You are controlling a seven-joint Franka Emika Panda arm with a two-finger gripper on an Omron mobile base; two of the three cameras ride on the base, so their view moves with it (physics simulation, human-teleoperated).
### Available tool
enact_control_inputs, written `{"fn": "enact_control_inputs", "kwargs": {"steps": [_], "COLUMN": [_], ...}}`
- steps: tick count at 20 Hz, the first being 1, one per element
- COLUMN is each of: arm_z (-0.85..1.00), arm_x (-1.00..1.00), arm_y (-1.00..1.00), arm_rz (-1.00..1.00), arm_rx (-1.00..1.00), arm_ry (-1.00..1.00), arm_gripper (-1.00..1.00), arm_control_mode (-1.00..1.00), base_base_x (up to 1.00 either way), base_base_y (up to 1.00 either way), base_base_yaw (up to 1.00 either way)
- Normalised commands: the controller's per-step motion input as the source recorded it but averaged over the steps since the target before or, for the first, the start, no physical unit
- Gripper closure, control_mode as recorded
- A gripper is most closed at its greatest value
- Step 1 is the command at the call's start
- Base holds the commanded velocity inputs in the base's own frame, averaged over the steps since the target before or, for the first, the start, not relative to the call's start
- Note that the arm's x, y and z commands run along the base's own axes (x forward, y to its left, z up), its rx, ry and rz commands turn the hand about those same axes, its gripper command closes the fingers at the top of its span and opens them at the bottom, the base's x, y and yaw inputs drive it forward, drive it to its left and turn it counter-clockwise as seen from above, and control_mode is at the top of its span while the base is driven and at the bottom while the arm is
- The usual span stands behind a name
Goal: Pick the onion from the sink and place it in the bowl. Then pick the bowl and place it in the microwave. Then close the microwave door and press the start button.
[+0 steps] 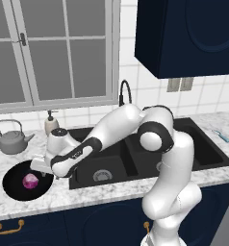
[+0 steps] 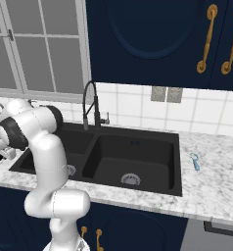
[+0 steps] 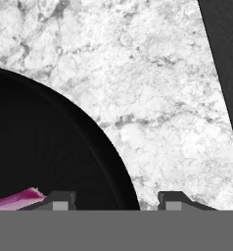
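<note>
Kettle [image 1: 11, 138] crowds bowl [image 1: 13, 185] (seemingly apart) — right counter [image 2: 216, 181] open.

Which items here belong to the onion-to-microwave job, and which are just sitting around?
Job items:
onion, lying in the bowl
bowl, on the counter left of the sink
sink
hand, straddling the bowl's rim

Just lying about:
kettle
soap dispenser
small blue tool, right of the sink

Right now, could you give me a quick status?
Gripper straddling the bowl rim, jaws apart. Onion in bowl. Nothing blocking.
</note>
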Motion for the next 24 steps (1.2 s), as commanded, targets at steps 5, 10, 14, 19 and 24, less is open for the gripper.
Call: {"fn": "enact_control_inputs", "kwargs": {"steps": [5, 10, 14, 19, 24], "arm_z": [-0.02, 0.67, 1.00, 1.00, 1.00], "arm_x": [-0.19, -0.60, -0.37, -0.18, -0.29], "arm_y": [-0.05, -0.43, -0.77, -0.90, -0.72], "arm_rz": [0.00, -0.06, -0.08, -0.07, -0.04], "arm_rx": [0.00, 0.00, 0.00, 0.08, 0.17], "arm_ry": [-0.09, -0.24, -0.17, -0.03, 0.00], "arm_gripper": [1.00, 1.00, 1.00, 1.00, 1.00], "arm_control_mode": [-1.00, -1.00, -1.00, -1.00, -1.00], "base_base_x": [0.00, 0.00, 0.00, 0.00, 0.00], "base_base_y": [0.00, 0.00, 0.00, 0.00, 0.00], "base_base_yaw": [0.00, 0.00, 0.00, 0.00, 0.00]}}
